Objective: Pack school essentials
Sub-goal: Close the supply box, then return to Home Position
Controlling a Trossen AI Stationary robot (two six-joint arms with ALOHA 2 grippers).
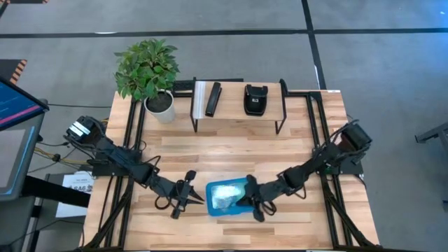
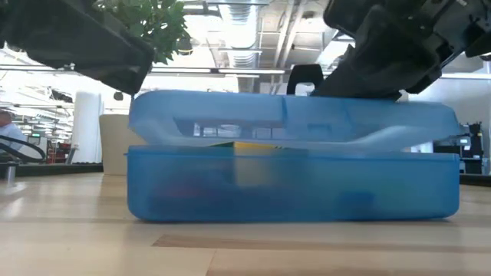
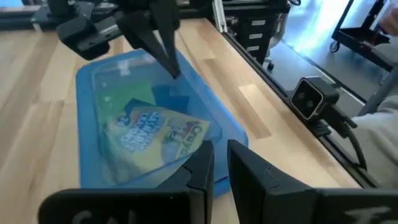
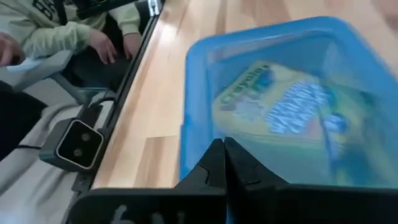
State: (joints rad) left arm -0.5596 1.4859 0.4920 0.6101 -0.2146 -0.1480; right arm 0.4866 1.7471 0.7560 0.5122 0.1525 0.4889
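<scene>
The blue box (image 1: pixel 227 197) sat on the table (image 1: pixel 231 147) in front of the shelf (image 1: pixel 238 105), its lid (image 2: pixel 291 119) down but gapped, the crayon box (image 3: pixel 155 134) showing through it. The right gripper (image 1: pixel 253 199), shut and empty, pressed on the box's right edge. The left gripper (image 1: pixel 187 196), nearly shut and empty, hovered just left of the box. Closing it well probably called for even downward pressure, with the left gripper bracing the box against sliding.

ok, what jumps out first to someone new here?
The blue box at the table's front centre, lid down but not fully seated, with a crayon box showing through it. The right pincer, shut, is at its right edge; the left pincer sits just off its left side. At the back, a plant stands left of a rack.
</scene>
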